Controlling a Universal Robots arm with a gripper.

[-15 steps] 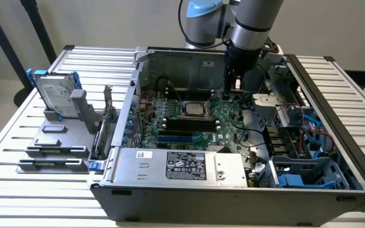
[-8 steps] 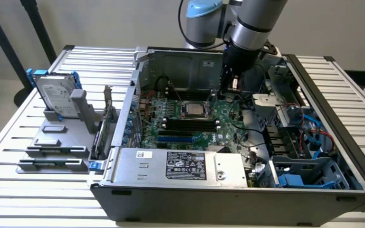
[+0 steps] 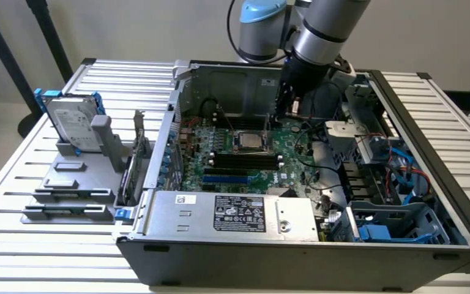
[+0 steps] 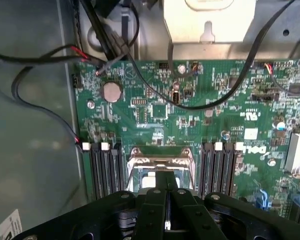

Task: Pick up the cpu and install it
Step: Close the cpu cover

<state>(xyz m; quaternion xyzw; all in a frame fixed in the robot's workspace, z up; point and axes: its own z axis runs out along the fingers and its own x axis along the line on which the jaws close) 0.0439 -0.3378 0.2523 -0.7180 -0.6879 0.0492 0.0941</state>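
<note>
The open computer case (image 3: pixel 431 116) lies on its side with the green motherboard (image 3: pixel 288 156) facing up. Near the board's middle is the metal-framed socket (image 3: pixel 247 142), and a silver square that looks like the cpu (image 3: pixel 249 141) lies flat inside it. My gripper (image 3: pixel 283 115) hangs inside the case over the board, just behind the socket and apart from it. From the wrist, the black fingers (image 4: pixel 155 210) are pressed together with nothing seen between them. The gripper (image 4: pixel 166 186) points at the socket (image 4: pixel 160 165), whose near part the fingers hide.
Black memory slots (image 4: pixel 105 170) flank the socket. Loose black cables (image 4: pixel 210 100) cross the board. The power supply (image 3: pixel 235 214) fills the case's near side, and drive bays with blue parts (image 3: pixel 390 226) sit at the exterior view's right. A hard drive in a blue frame (image 3: pixel 71 125) stands on a grey fixture outside.
</note>
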